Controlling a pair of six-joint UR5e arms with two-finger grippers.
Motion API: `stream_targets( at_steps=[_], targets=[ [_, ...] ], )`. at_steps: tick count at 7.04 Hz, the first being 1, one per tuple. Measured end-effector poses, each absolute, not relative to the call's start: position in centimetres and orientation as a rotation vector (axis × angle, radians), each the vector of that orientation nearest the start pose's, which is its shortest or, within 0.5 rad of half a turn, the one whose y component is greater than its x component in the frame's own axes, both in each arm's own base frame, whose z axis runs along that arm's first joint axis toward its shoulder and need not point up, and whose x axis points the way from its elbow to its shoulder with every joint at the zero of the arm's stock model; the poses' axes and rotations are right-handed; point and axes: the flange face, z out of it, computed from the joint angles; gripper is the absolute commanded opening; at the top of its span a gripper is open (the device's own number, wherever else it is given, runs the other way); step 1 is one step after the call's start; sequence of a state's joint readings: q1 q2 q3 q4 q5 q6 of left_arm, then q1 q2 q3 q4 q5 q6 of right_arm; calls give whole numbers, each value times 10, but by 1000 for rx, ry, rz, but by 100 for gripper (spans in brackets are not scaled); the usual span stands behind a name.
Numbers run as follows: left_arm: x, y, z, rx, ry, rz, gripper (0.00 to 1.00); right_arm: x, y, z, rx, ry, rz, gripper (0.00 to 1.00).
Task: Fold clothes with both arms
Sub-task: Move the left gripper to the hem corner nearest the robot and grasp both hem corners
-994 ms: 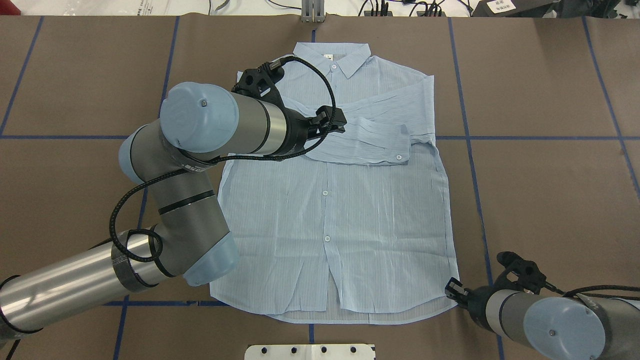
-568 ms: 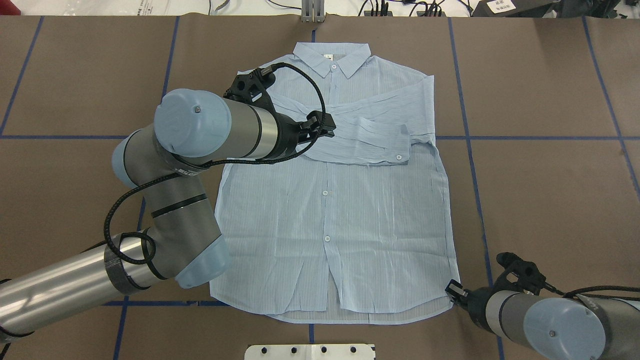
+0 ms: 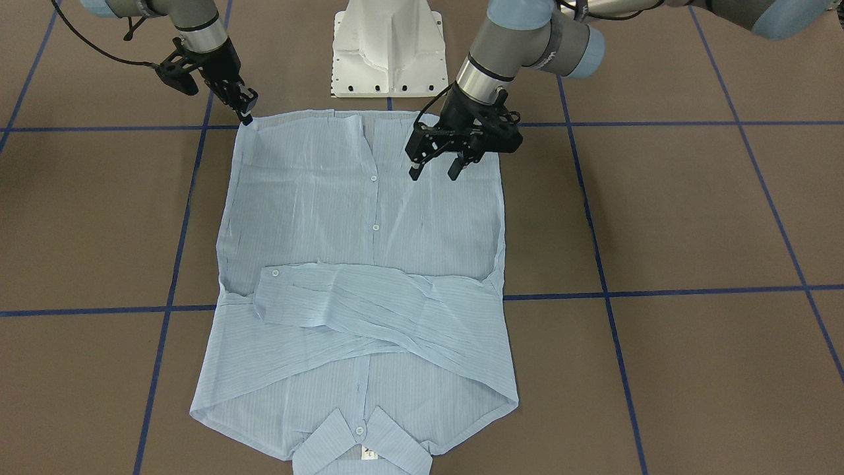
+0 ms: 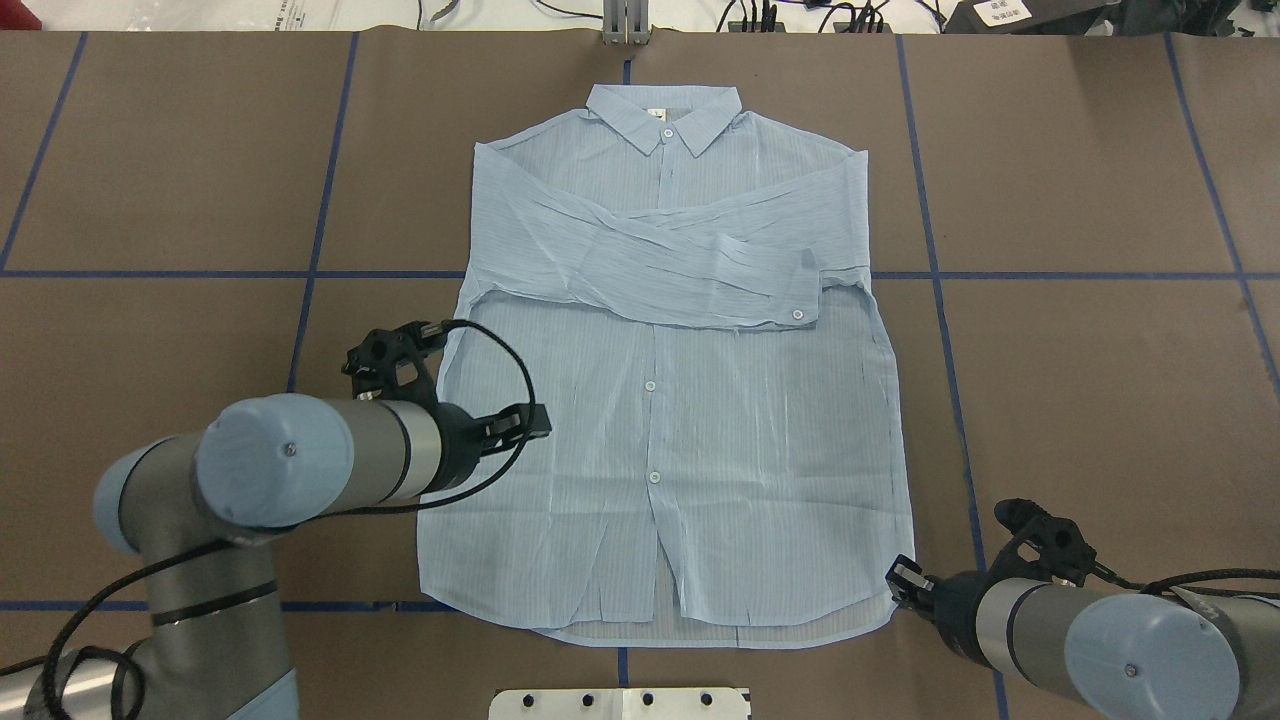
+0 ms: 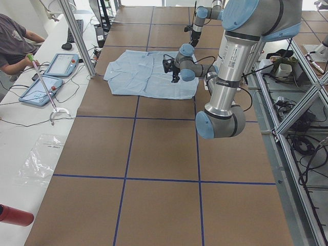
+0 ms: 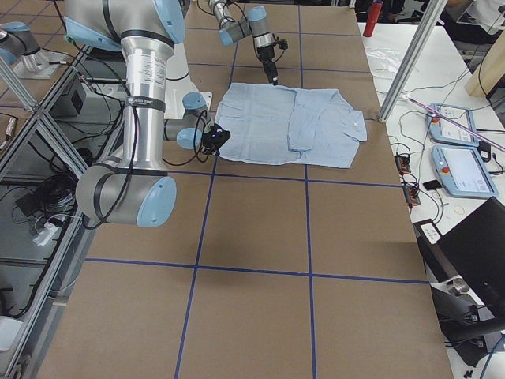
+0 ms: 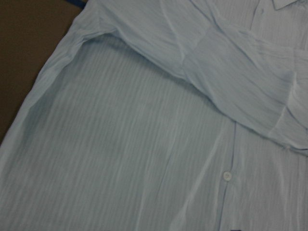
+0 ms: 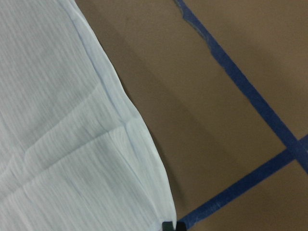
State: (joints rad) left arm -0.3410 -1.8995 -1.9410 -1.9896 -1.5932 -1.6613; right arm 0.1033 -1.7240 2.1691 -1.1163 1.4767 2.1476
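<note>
The pale-blue pinstriped shirt (image 4: 700, 450) lies flat, front up, on the brown table, collar (image 4: 665, 110) at the far side, both sleeves folded across the chest (image 4: 680, 265). It also shows in the front view (image 3: 330, 198). My left gripper (image 4: 535, 420) is open and empty, hovering over the shirt's lower left part (image 3: 435, 173); its wrist view shows mostly the cloth (image 7: 120, 144). My right gripper (image 4: 905, 580) sits at the hem's right corner (image 3: 247, 113) and looks shut on it; the wrist view shows that corner (image 8: 163, 211) at a fingertip.
The white pedestal base (image 4: 620, 703) stands at the near edge, just behind the hem. Blue tape lines (image 4: 930, 270) cross the brown table. A side bench with tablets (image 5: 51, 66) and a seated person (image 5: 13, 41) lies beyond the far edge.
My left arm has drawn back from the folded sleeve on the chest towards the robot, and now hovers over the shirt's lower left. The sleeve stays lying flat. The right gripper has barely moved.
</note>
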Motion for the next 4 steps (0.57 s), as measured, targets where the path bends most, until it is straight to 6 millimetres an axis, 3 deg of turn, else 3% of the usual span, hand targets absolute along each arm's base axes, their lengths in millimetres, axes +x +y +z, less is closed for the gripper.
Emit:
stream_targets(
  at_steps=[2,4],
  targets=[
    [495,-270,305,98,994,-344,85,-411,-186,397,-127,-915,675,0],
    [507,-235,317,49,919,-348,75,-411,-186,398,-124,-914,677,0]
  ],
)
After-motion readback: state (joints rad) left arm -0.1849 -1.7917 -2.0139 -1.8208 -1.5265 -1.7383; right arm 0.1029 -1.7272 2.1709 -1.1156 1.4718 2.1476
